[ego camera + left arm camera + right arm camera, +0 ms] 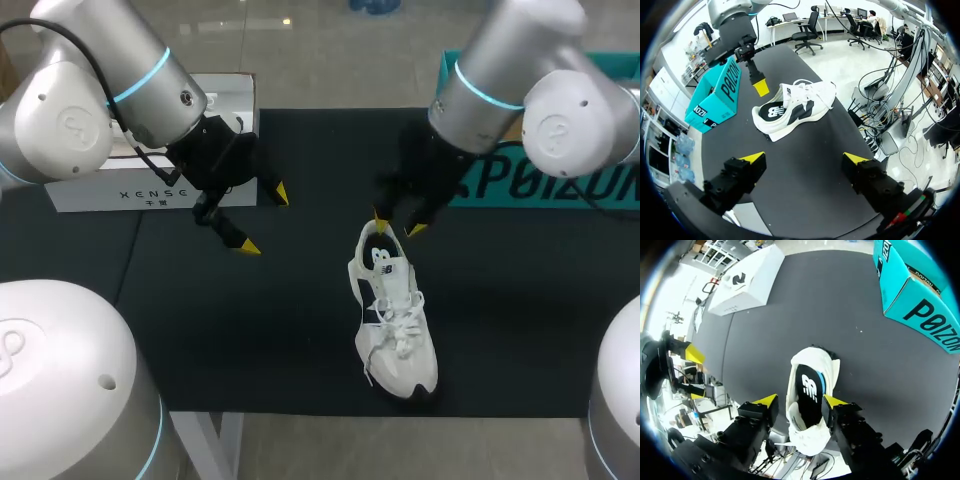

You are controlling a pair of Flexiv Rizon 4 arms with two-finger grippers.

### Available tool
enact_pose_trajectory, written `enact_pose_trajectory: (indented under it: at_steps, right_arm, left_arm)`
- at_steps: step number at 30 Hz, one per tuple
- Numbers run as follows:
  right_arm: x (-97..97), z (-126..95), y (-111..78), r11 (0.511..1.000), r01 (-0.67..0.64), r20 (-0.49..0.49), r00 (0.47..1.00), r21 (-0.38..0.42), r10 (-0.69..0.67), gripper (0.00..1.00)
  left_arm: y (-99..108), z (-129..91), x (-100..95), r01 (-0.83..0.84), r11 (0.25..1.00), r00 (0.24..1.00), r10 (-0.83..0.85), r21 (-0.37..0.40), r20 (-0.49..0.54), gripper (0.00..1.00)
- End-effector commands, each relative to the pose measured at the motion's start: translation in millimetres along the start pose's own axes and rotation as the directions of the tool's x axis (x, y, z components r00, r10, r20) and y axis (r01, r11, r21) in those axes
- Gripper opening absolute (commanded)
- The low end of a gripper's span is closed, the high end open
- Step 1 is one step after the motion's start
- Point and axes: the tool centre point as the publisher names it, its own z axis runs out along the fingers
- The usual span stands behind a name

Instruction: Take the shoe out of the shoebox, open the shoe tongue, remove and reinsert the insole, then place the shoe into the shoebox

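White lace-up sneaker (pixel 395 310) with dark side panels stands on black table (pixel 300 340), outside teal cardboard shoebox (pixel 560 185) with dark lettering. Right claw (pixel 397 226) open, straddling the heel; right wrist view shows the insole logo. Left claw (pixel 265 219) open over the table.

Shoe (pixel 393 310) on mat (pixel 250 330), under right hand (pixel 397 226)

Shoe (pixel 395 320) on black mat (pixel 250 340), R jaws spread over heel; L jaws spread nr white box (pixel 100 190).
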Motion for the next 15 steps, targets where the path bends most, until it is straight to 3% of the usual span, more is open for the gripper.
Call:
enact_pose_trajectory:
  at_steps: [1,15]
  right_arm:
    - [1.9,13.8,2.4,1.0,-0.008,0.024,1.0,0.027,0.007,0.0]
    - [-1.8,49.8,-0.9,0.999,-0.02,0.05,0.999,0.041,0.018,0.0]
  left_arm:
    - [-0.1,0.7,-0.4,0.0,1.0,1.0,0.0,-0.004,-0.001,1.0]
    - [-0.1,0.7,-0.4,0.0,1.0,1.0,0.0,-0.004,-0.001,1.0]
